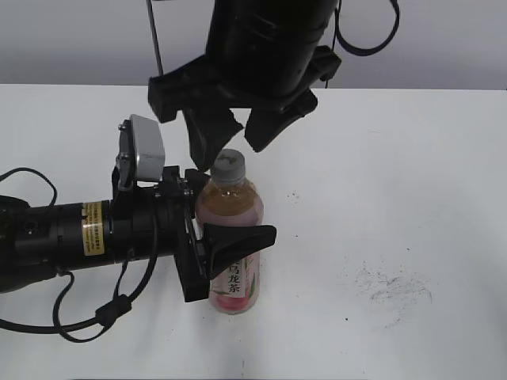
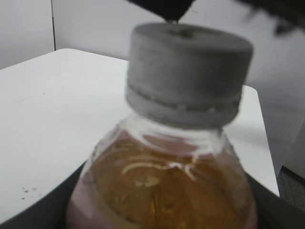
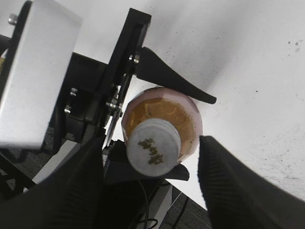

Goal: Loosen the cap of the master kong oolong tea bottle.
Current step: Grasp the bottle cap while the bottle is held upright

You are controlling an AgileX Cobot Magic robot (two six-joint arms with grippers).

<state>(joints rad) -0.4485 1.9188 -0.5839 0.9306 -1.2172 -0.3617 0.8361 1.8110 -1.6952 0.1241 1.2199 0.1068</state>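
Slanted exterior, close side-on left wrist, top-down right wrist; shared cap (image 1: 228, 164).

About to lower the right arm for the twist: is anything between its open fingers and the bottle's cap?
Nothing visible. The small round white-grey plastic cap sits exposed between the right gripper fingers, which hang open above it. The left gripper clamps the clear plastic tea bottle lower down, below the cap.
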